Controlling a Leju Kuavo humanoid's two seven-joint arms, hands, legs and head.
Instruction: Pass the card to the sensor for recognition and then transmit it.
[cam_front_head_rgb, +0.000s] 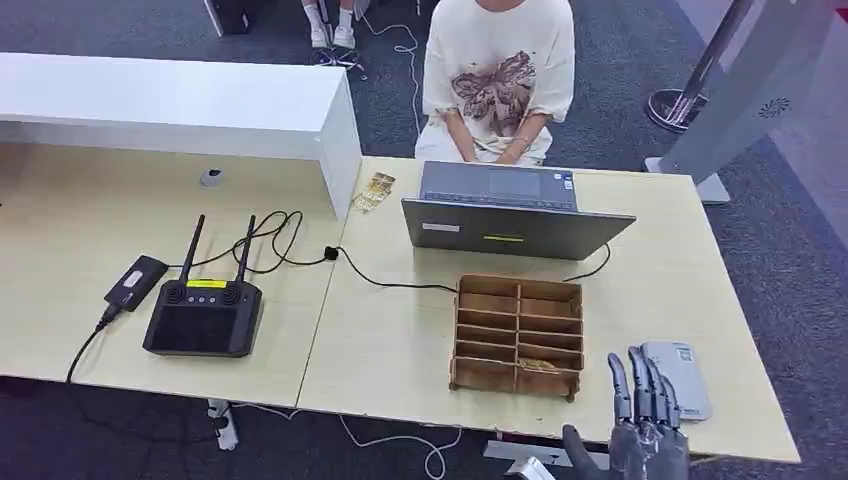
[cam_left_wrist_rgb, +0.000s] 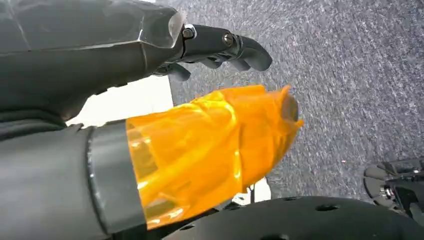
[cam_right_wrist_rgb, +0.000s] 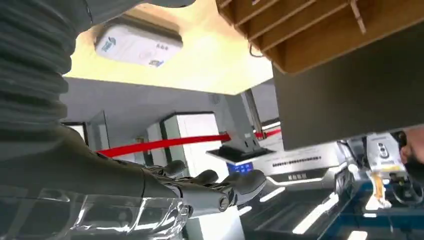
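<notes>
Your right hand (cam_front_head_rgb: 648, 420) is hovering at the desk's (cam_front_head_rgb: 400, 340) near edge, about five o'clock in the head view, fingers straight, close together and pointing up, holding nothing. In the right wrist view the same hand (cam_right_wrist_rgb: 210, 187) is lying extended, fingers slightly apart, empty.

The white sensor (cam_front_head_rgb: 680, 378) is lying flat on the desk just behind those fingers, at roughly four o'clock from the wooden organizer (cam_front_head_rgb: 517, 335). The right wrist view is showing it too (cam_right_wrist_rgb: 137, 44).

A card-like piece (cam_front_head_rgb: 538, 365) is sitting in a front compartment of the organizer, right-hand column; you cannot tell its markings. More gold cards (cam_front_head_rgb: 372, 192) are lying close together at nine o'clock from the laptop (cam_front_head_rgb: 510, 212).

Your left hand (cam_left_wrist_rgb: 220, 50) is hanging over grey carpet (cam_left_wrist_rgb: 350, 75), dark fingers extended and empty, thumb wrapped in orange film.

A person in a cream printed shirt (cam_front_head_rgb: 498, 80) is sitting at twelve o'clock behind the laptop. At nine o'clock on the desk, a black controller with two antennas (cam_front_head_rgb: 205, 310) is resting beside a small black device (cam_front_head_rgb: 136, 282) on a cable.
</notes>
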